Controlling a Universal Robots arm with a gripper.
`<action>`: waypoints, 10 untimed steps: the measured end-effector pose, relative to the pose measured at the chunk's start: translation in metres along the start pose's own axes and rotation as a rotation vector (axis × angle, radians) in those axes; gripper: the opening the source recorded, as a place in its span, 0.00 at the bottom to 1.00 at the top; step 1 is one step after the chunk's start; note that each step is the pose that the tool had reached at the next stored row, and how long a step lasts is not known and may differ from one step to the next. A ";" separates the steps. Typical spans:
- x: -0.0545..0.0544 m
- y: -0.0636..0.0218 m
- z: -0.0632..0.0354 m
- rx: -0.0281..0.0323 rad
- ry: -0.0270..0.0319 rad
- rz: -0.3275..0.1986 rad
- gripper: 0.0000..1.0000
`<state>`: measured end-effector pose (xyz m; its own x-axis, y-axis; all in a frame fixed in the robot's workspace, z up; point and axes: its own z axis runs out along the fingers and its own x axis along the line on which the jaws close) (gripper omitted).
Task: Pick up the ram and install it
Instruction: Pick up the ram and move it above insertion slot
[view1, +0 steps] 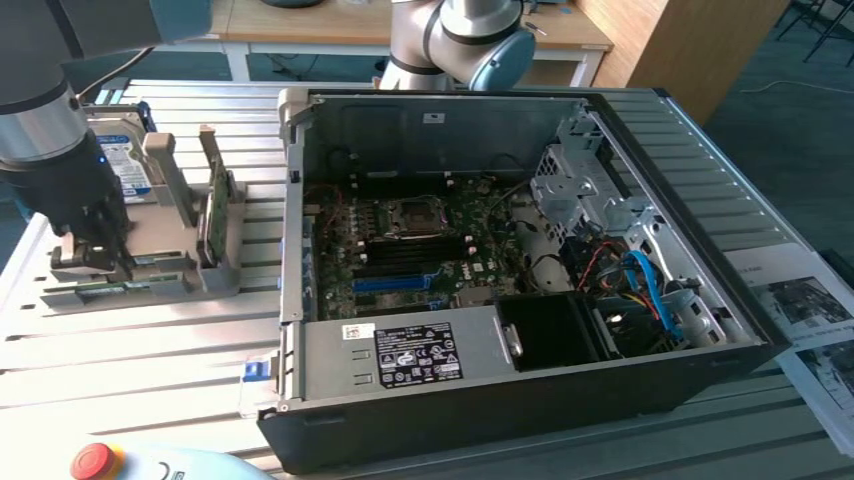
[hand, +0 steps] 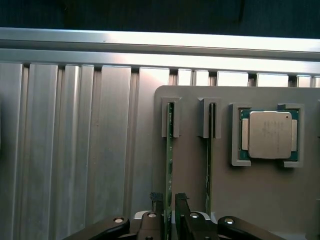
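Reading very little here: spotting a black label (view1: 418, 355) and a white sticker (view1: 354, 331) on the silver box inside the open computer case (view1: 534, 410), plus a blue-white label on the hard drive (view1: 127, 170) — all print too small to make out. Failing likewise to read anything on the processor chip (hand: 270, 135). Looking at the ram (hand: 170, 150) edge-on, standing in the gray holder (hand: 260, 200) just beside a second stick (hand: 209, 160), its sticker and chips turned out of sight. Keeping the gripper (hand: 168, 200) released — fingers (hand: 156, 198) spreading on either side of the ram, not pinching it, and running off the frame edge.
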<state>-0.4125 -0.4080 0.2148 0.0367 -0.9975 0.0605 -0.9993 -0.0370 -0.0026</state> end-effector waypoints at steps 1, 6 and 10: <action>0.000 0.0000 0.0000 0.0001 -0.0001 0.000 0.24; 0.000 -0.0022 0.0001 0.0005 -0.0001 -0.003 0.24; 0.000 -0.0026 0.0000 0.0003 0.0000 -0.004 0.24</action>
<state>-0.4099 -0.4075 0.2148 0.0410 -0.9973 0.0605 -0.9991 -0.0412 -0.0026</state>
